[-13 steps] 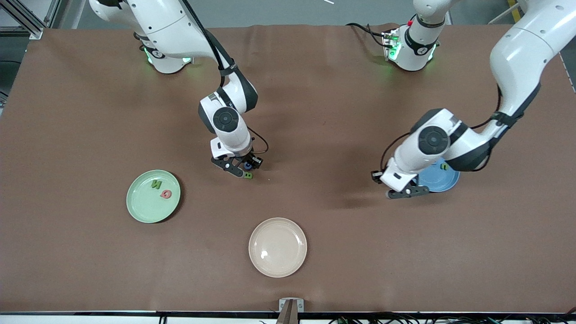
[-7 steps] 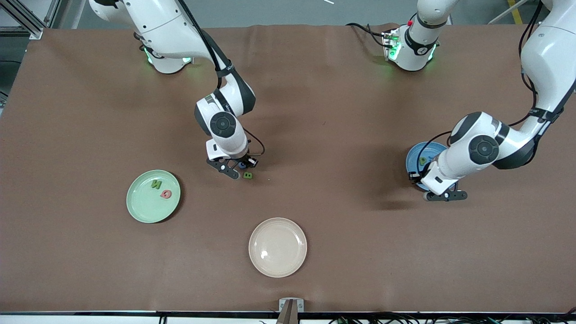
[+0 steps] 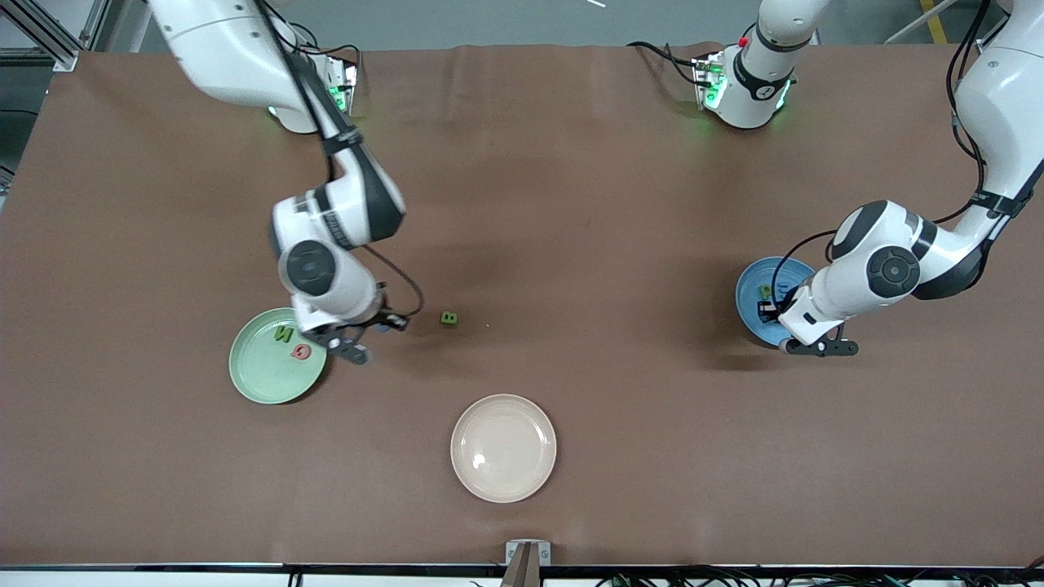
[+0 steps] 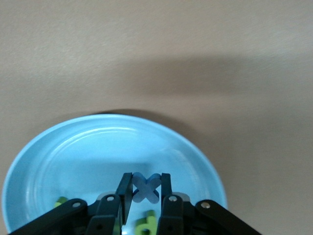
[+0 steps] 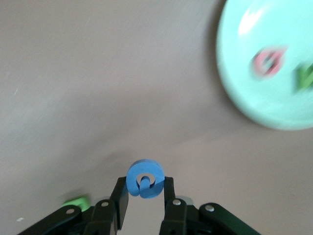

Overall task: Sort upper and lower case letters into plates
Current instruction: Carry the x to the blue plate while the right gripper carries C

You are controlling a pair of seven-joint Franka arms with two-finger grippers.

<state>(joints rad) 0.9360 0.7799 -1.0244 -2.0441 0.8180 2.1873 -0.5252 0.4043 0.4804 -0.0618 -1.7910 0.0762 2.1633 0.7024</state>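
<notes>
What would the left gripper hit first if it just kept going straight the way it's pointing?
Probably the sky blue plate. The left gripper, shut on a blue x-shaped letter, points down over it, so the letter would likely touch the plate first, though depth is unclear.

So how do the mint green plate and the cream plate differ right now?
The mint green plate holds two letters, a green N and a red G; the cream plate holds none. The mint green plate lies toward the right arm's end of the table, farther from the front camera; the cream plate lies nearer, mid-table. Both are round, shallow and alike in size.
</notes>
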